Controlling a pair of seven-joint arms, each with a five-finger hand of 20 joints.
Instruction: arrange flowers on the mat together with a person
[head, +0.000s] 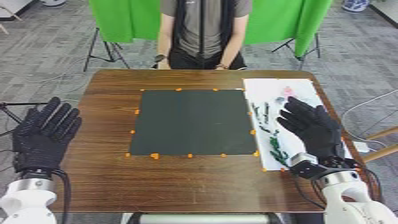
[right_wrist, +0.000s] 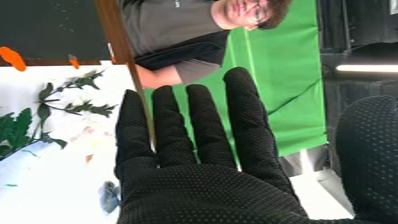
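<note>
In the head view my right hand (head: 311, 127) is held over the white mat at the table's right, fingers straight, holding nothing. My left hand (head: 44, 135) is at the table's left edge, also with straight fingers. Green stems (head: 276, 149) lie on the white mat (head: 266, 85), partly beside my right hand, with a pink flower (head: 288, 91) near its far end. The dark mat (head: 191, 122) in the middle is bare. In the right wrist view my right hand (right_wrist: 204, 192) is open; leafy stems (right_wrist: 19, 131) and a greyish-blue flower (right_wrist: 108, 196) lie on the white surface.
Orange markers (head: 155, 156) line the dark mat's edges. The brown wooden table (head: 191, 187) extends around both mats. A green cloth (head: 129, 22) hangs beyond the far edge, and a stool's wooden legs (head: 382, 152) stand at the right.
</note>
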